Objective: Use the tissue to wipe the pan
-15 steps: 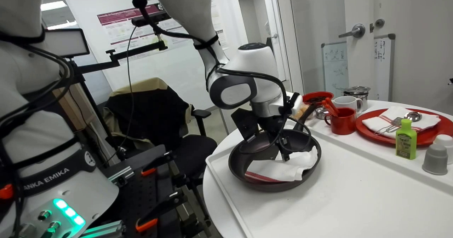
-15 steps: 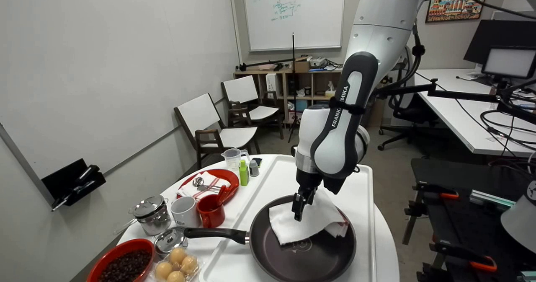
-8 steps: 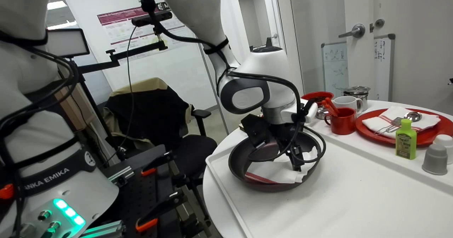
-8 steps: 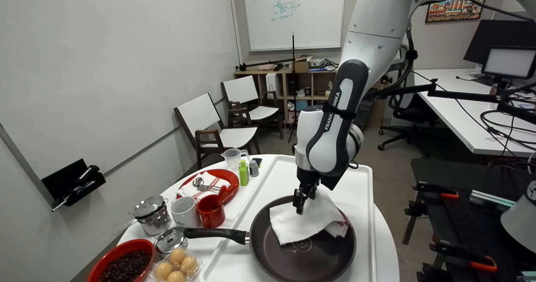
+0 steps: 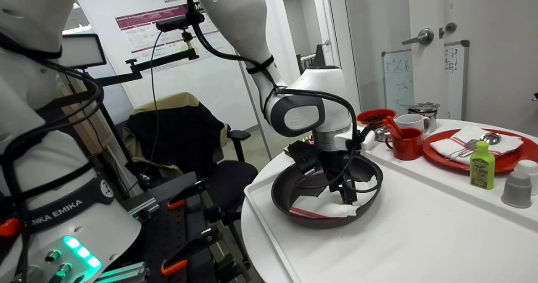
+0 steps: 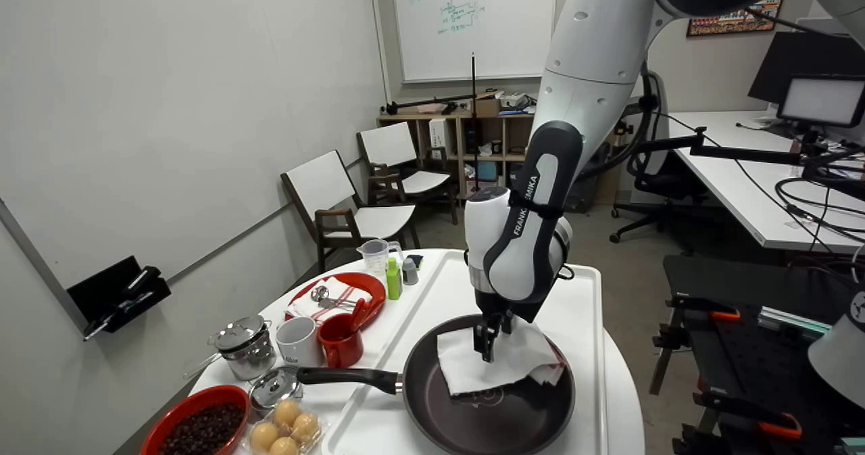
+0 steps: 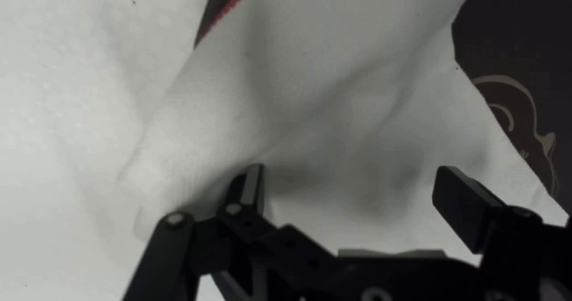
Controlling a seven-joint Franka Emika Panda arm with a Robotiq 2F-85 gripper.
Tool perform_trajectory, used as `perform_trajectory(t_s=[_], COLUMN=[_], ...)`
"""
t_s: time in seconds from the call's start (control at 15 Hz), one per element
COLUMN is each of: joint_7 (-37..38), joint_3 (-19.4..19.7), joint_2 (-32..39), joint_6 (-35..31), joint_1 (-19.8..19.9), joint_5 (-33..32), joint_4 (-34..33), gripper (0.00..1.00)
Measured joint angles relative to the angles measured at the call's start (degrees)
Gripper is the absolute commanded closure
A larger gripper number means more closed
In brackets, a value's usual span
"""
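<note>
The black end effector [image 7: 348,175] gapes, presumably to pinch the white red-edged cloth [image 6: 517,362] (for wiping) in the round black pan [image 6: 507,421].

Cloth [image 6: 466,374] in pan [image 6: 503,418], pan on tray [image 6: 578,309], napkin [image 5: 473,133] on plate [image 5: 437,159], bottle [image 5: 482,170] beside plate

“ANKA EMIKA” on robot base [image 5: 84,228], “FRANK”, “EMIKA” on arm [image 6: 534,225], bottle label [image 5: 481,172] blurred

The white, red-edged tissue [image 6: 519,366] lies creased and folded over inside the shallow, round black pan [image 6: 486,428], which sits flat on the white tray [image 6: 582,326].
</note>
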State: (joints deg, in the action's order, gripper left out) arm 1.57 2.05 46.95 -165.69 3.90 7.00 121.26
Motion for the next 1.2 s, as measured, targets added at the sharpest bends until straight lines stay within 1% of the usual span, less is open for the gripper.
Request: perform_trajectory(t_s=[0.13,0.2,0.4,0.47,0.67,0.73,0.8,1.0,1.2], joint_7=[0.4,0.5,0.6,0.6,0.6,0.6,0.5,-0.5,-2.0], joint_3=[0.9,1.2,1.6,1.7,1.7,1.5,1.3,-0.7,-3.7], joint_2=[0.8,1.2,1.9,2.0,2.0,2.0,2.0,2.0,2.1], joint_6=[0.9,1.2,2.1,2.2,2.3,2.3,2.1,0.5,-1.7], joint_1=[-0.9,-1.1,-1.2,-1.2,-1.1,-1.1,-1.1,-1.2,-1.4], joint_5=[0.0,0.0,0.0,0.0,0.0,0.0,-0.2,-0.5,-0.9], joint_4=[-1.0,-1.5,-2.5,-2.8,-3.4,-3.7,-3.8,-3.9,-3.4], gripper=[0.51,0.57,0.79,0.88,0.95,0.95,0.92,0.92,0.92])
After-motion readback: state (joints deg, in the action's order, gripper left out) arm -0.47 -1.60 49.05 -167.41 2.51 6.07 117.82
